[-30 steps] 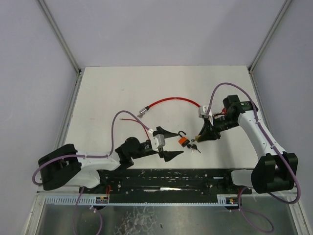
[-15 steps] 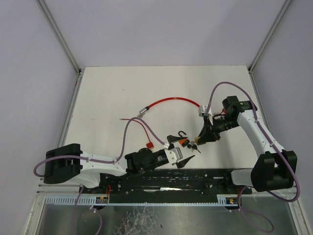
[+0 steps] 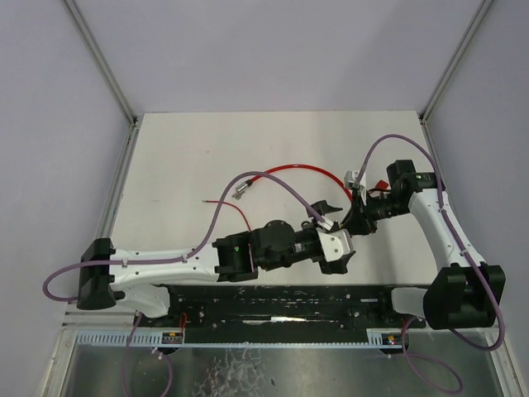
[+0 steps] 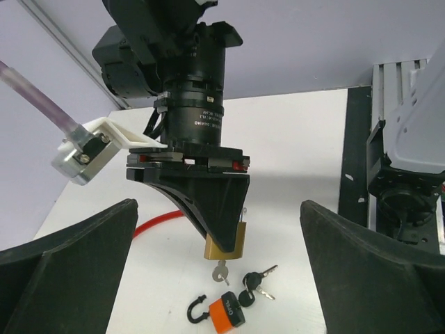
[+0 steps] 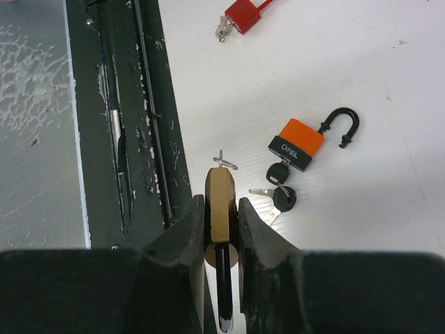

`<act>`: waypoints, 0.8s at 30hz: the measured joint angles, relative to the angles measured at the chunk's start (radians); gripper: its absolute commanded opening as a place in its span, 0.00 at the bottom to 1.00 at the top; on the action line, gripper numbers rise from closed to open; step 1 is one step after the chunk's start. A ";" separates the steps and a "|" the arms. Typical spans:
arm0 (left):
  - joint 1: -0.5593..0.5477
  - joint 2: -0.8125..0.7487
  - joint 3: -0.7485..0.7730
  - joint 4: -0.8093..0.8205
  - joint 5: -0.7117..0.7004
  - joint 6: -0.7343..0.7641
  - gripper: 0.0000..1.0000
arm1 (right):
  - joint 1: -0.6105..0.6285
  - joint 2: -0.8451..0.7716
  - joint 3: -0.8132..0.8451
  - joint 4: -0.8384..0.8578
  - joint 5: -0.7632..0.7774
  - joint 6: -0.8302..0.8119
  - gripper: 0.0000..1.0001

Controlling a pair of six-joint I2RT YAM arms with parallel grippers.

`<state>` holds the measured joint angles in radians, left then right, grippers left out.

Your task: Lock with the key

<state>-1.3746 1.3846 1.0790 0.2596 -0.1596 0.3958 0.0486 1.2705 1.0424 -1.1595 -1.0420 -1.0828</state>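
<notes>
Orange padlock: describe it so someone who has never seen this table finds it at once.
On the white table, beside the black rail, the right gripper holds a brass padlock. Next to that lies the orange padlock, with black-headed keys at its base. Only it has an orange body and an open black shackle.

Left gripper (image 3: 345, 233) gapes wide, arm stretched rightward — right gripper (image 5: 221, 217) pinched narrow, pointing left.
</notes>
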 measured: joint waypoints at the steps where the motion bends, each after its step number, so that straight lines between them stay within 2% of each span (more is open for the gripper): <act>1: 0.000 -0.001 0.033 -0.047 0.005 0.008 1.00 | -0.007 0.000 0.000 0.002 0.000 0.004 0.00; 6: 0.001 -0.004 0.132 -0.245 0.018 0.057 1.00 | -0.027 -0.014 -0.004 0.015 -0.020 0.029 0.00; 11: 0.002 0.006 0.150 -0.384 0.020 0.090 0.99 | -0.031 -0.043 -0.009 0.032 -0.034 0.064 0.00; 17: 0.002 0.045 0.132 -0.392 -0.012 0.097 0.93 | -0.031 -0.061 -0.011 0.052 -0.063 0.105 0.00; 24: 0.001 0.142 0.073 -0.346 -0.145 0.144 0.96 | -0.031 -0.113 -0.023 0.119 -0.076 0.225 0.00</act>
<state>-1.3739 1.5269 1.1522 -0.0864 -0.3050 0.5396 0.0174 1.1576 1.0195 -1.0409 -1.1175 -0.8581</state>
